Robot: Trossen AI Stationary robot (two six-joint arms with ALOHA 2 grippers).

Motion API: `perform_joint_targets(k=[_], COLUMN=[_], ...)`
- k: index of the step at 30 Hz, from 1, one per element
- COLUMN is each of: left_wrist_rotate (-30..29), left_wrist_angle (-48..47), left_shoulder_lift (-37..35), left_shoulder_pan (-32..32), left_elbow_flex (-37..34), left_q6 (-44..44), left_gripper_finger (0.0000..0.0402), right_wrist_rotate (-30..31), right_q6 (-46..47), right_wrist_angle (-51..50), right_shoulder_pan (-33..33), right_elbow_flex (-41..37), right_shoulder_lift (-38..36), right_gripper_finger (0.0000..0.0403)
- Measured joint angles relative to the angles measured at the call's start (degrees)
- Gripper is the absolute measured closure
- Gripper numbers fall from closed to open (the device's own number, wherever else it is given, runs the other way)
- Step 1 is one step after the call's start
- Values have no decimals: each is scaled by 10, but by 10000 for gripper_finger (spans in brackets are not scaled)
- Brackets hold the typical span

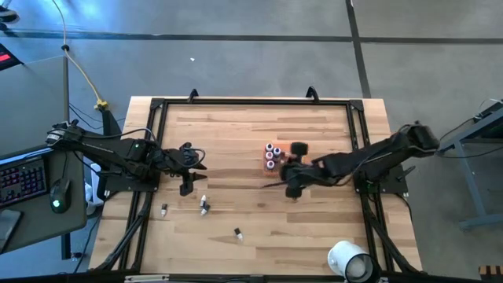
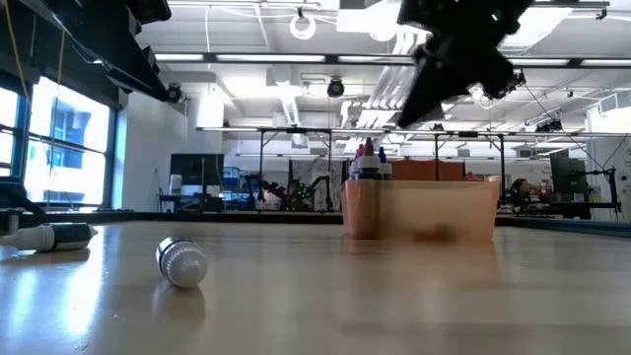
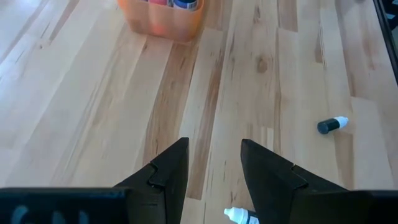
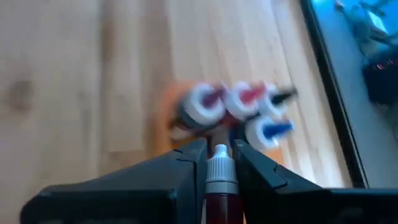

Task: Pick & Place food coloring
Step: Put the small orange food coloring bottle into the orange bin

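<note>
Right wrist view: right tool (image 4: 220,163) grips a red food coloring bottle (image 4: 220,186) above the tray (image 4: 166,118).

No text, label or number is legible on anything here.

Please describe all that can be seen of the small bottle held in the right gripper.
The bottle has a dark red body and a white ribbed cap with a rounded tip. The right gripper pinches it at the neck, cap pointing forward. It hangs above the table, close to the orange tray already holding other bottles.
</note>
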Motion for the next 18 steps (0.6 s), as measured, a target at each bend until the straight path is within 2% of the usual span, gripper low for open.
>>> perform_joint_targets(k=[5, 9, 12, 18], left_wrist_rotate=[2, 34, 35, 30], left_wrist_angle=[0, -1, -2, -29], left_shoulder_lift=[0, 5, 5, 24], left_shoulder_pan=[0, 0, 0, 0], left_elbow_flex=[0, 0, 0, 0], left_q6=[-2, -36, -47, -61], left_gripper_finger=[257, 257, 257, 257], right_wrist_rotate=[-26, -51, -34, -49], right_q6=[37, 11, -21, -41], right_wrist_angle=[132, 279, 328, 335], right_shoulder_pan=[-51, -82, -100, -125], right_elbow_flex=[-133, -214, -236, -236], right_shoulder_lift=[-37, -31, -31, -31], right_gripper_finger=[339, 348, 338, 297])
